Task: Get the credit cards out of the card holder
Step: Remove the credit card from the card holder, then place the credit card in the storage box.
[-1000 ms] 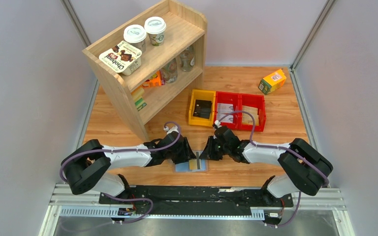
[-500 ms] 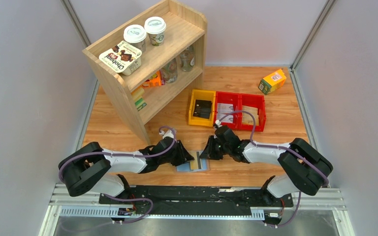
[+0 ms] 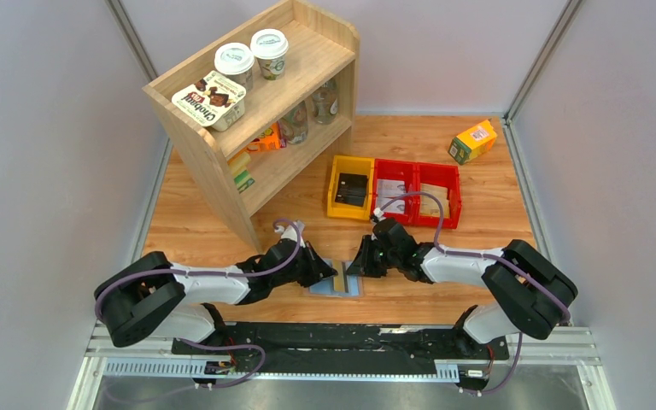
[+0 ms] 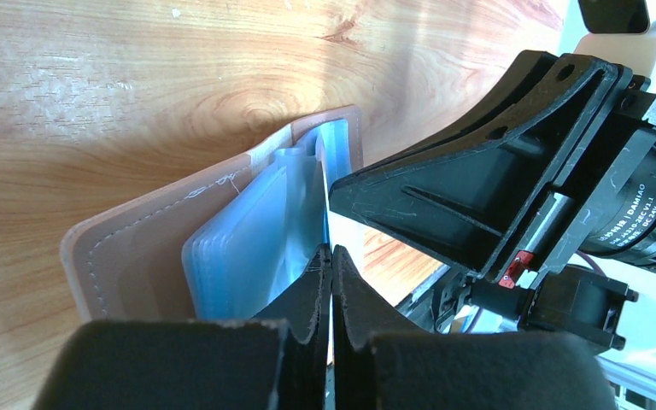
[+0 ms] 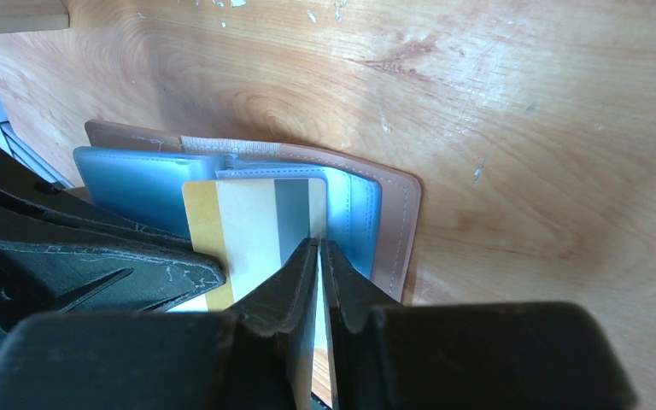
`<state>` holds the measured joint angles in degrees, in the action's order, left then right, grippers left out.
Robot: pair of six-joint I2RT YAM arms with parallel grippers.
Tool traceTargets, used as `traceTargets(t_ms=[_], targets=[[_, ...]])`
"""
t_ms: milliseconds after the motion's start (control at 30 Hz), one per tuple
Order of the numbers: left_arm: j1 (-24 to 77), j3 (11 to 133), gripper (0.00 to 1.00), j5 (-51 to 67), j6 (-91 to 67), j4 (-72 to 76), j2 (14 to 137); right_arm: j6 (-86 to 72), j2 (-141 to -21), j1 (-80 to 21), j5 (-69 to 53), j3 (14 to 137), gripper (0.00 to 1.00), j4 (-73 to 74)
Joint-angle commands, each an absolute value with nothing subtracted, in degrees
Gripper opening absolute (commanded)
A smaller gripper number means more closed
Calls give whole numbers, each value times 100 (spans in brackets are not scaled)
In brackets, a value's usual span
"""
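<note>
We found the card holder (image 5: 354, 201) lying open on the table (image 5: 521, 128) at the near edge, between the two arms. Its taupe cover was underneath and its grey-blue pockets faced up. The tan-yellow card (image 5: 239, 231) stood partly clear of a pocket. We could not see how much of it remained in the slot.

The right gripper (image 5: 319, 248) had its fingers closed on the card at one edge, not across its middle. The left gripper (image 4: 331, 256) had its fingers pressed together on a thin pale edge among the pocket leaves. We judged this to be the card rather than a leaf of the holder, though the edge-on view left some doubt.

Risks noted:

1. The holder may travel with the card. The left hold looked to be on the card as well. If the card stuck, friction in the slot would drag the whole wallet along.
2. The card may slip or twist. An edge grip gives little purchase, and a pull off the line of the slot would jam a corner against the pocket lip.
3. The arms may touch. The two grippers stood very close over the holder, so a sideways withdrawal could bring them together.
4. Cards may be left behind. We could not tell whether the other pockets held any.
</note>
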<state>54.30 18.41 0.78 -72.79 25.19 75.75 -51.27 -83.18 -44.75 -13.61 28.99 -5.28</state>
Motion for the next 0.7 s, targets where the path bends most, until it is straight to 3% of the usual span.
traceTargets(t_ms=[0,400,533,667], targets=[[5458,1898,0,150,-7322,2822,7304,-5115,-8411,-4465,-1169,2857,14,-316],[5458,2477,0,-624,-5794,-569,5714,-5107,-8139,-4438,-1134,2997,15,-185],[5510,2856,0,-694,-4932,-949,5441,-4905,-7815,-4438,-985,3435,21,464],[5764,3277,0,-1036,-3887,-1229,5186,-4817,-7270,-4430,-897,3840,35,948]])
